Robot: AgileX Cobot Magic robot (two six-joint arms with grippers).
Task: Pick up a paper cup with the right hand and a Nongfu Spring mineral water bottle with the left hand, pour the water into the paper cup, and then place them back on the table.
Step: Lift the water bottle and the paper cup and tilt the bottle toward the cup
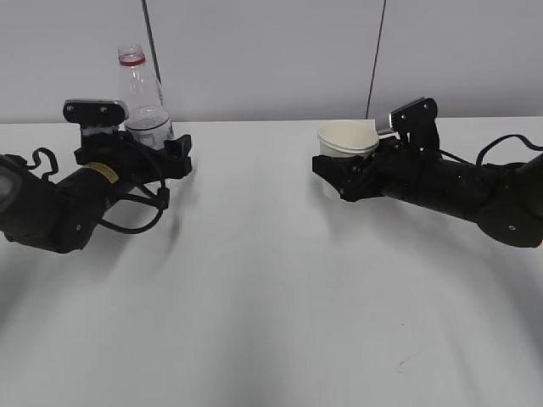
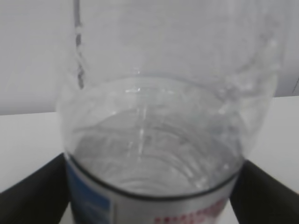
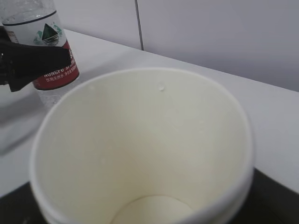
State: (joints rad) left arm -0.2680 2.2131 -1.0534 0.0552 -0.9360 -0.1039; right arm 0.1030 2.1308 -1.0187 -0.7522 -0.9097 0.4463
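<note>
The Nongfu Spring mineral water bottle (image 1: 144, 102) stands upright at the back left of the table (image 1: 271, 297), with water in its lower part. My left gripper (image 1: 154, 142) is closing on the bottle at label height. In the left wrist view the bottle (image 2: 154, 140) fills the frame, with black fingers (image 2: 32, 196) at both its sides. My right gripper (image 1: 344, 170) is shut on the paper cup (image 1: 348, 140), which is upright at the back right. In the right wrist view the cup (image 3: 140, 149) is empty inside, and the bottle (image 3: 49, 44) stands beyond it on the left.
A grey wall with dark vertical seams (image 1: 375, 59) runs behind the table's back edge. About two hands' widths of bare white tabletop lie between the two grippers. A few dark specks (image 1: 407, 363) mark the front right.
</note>
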